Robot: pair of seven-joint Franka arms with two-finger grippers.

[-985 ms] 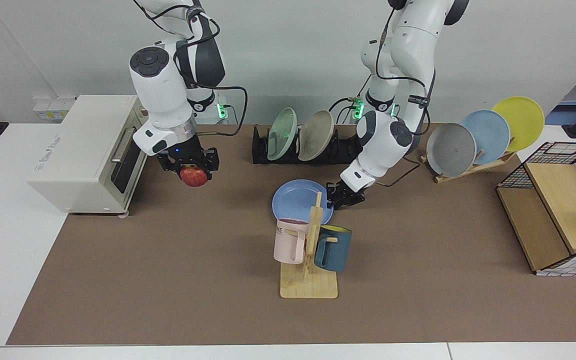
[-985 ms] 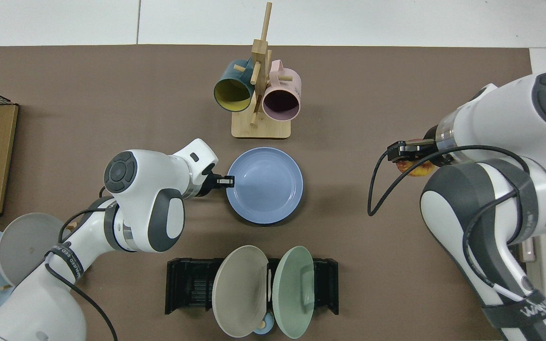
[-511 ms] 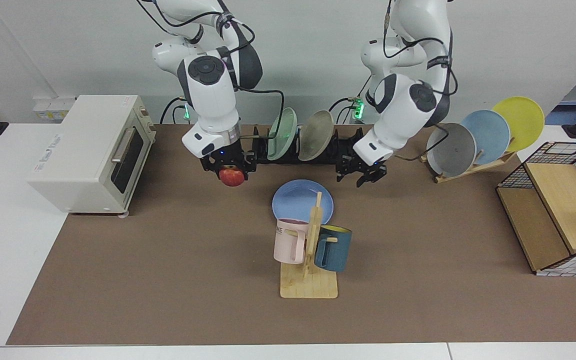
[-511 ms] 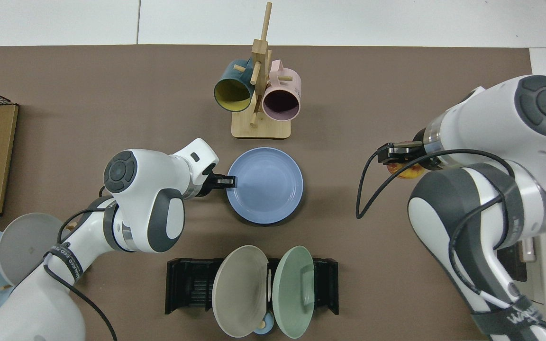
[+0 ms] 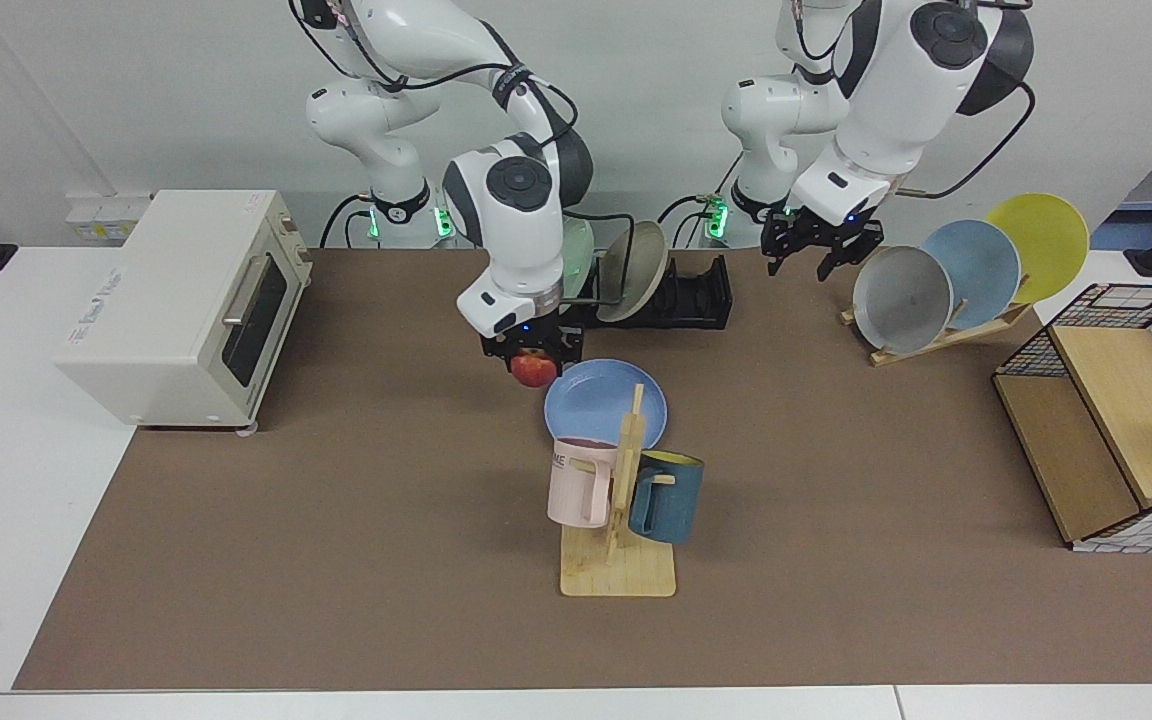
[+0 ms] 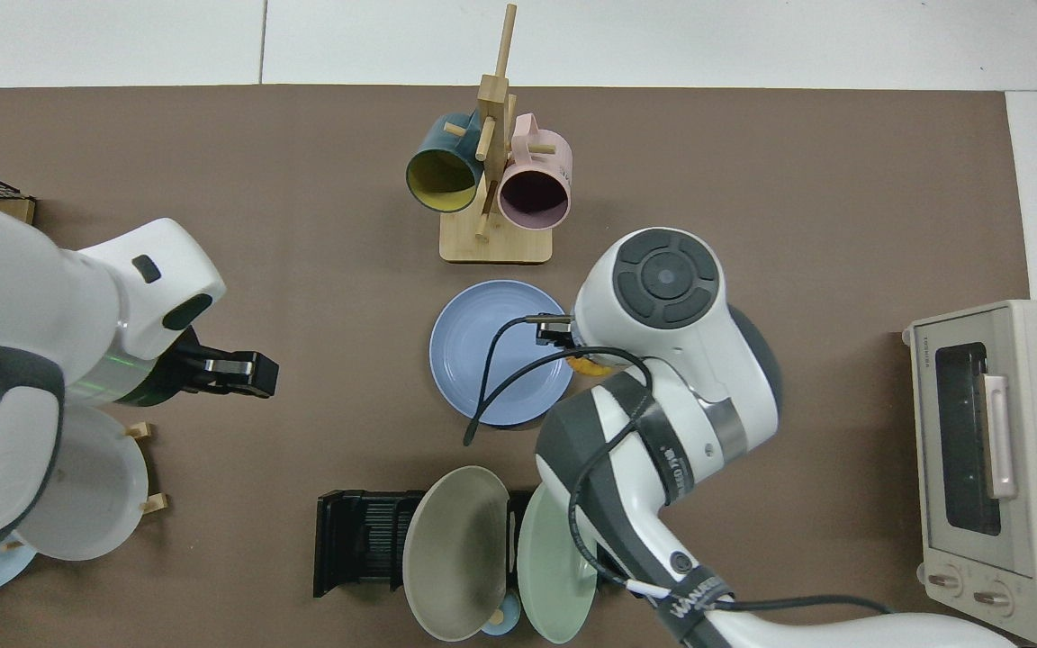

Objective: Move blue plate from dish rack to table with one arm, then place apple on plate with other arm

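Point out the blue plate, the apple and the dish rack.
blue plate (image 5: 598, 402): facing view, bare centre.
apple (image 5: 534, 370): facing view, red front, in the right gripper (image 5: 533, 358).
dish rack (image 5: 698, 296): facing view, empty black end.

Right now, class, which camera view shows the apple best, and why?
The facing view. There the apple shows whole, hanging in the right gripper beside the blue plate. In the top view the right arm hides nearly all of it; only an orange sliver shows.
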